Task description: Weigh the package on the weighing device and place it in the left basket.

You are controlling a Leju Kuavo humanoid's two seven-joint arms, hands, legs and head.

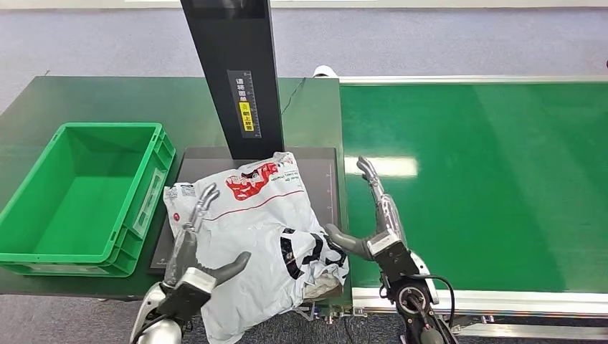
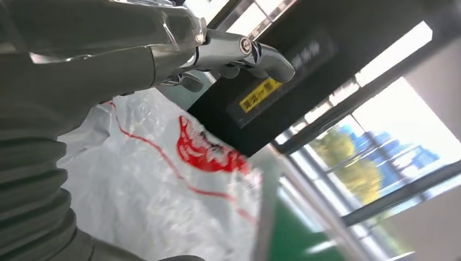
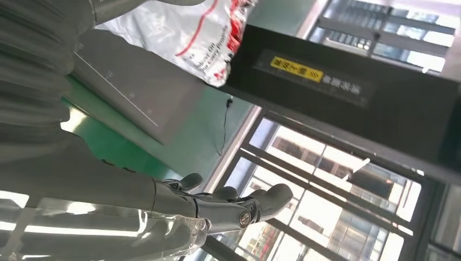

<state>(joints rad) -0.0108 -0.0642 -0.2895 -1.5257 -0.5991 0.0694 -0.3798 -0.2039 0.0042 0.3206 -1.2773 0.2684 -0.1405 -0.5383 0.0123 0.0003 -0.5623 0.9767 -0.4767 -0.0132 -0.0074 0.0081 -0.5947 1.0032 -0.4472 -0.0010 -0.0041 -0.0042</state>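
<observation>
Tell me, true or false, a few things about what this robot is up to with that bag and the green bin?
1. The package lies on the dark weighing plate. True.
2. The package is already in the green basket. False: the basket holds nothing.
3. The left hand is held above the package. True.
4. The right hand grips a box. False: its fingers are spread beside the package.
5. The basket sits on the bright green belt. False: it stands left of the weighing plate.
</observation>
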